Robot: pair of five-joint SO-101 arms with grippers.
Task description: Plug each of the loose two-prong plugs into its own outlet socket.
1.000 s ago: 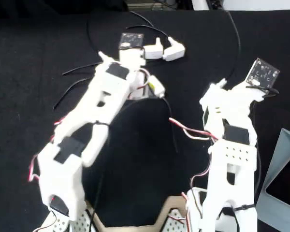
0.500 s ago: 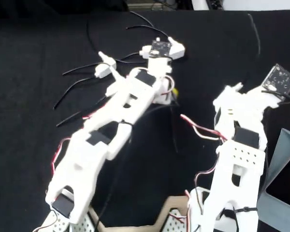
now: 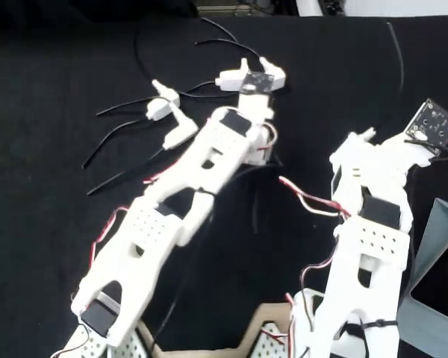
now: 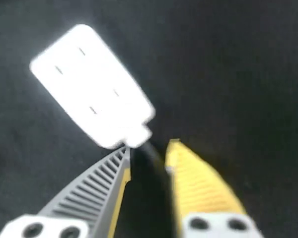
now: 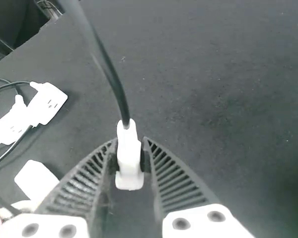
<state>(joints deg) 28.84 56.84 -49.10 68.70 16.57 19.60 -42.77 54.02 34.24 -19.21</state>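
In the left wrist view a white outlet socket (image 4: 92, 87) with narrow slots lies on the black cloth. My left gripper (image 4: 146, 148) is closing on the black cord (image 4: 148, 171) at the socket's neck. In the high view the left arm (image 3: 224, 142) stretches to the back middle, where two white sockets (image 3: 235, 77) (image 3: 275, 74) lie. My right gripper (image 5: 129, 144) is shut on a white plug (image 5: 127, 153), its black cord (image 5: 107, 69) running away from the fingers. The right arm (image 3: 373, 179) stands at the right of the table.
Two loose white plugs (image 3: 162, 108) (image 3: 181, 136) with black cords lie left of the left arm. The right wrist view shows more white pieces (image 5: 47, 101) (image 5: 7, 126) (image 5: 35, 179) on the cloth. A grey box (image 3: 433, 291) sits at the right edge.
The left arm has swung right, from beside the sockets to over them, uncovering the plugs on its left. The right arm has shifted a little right with its plug.
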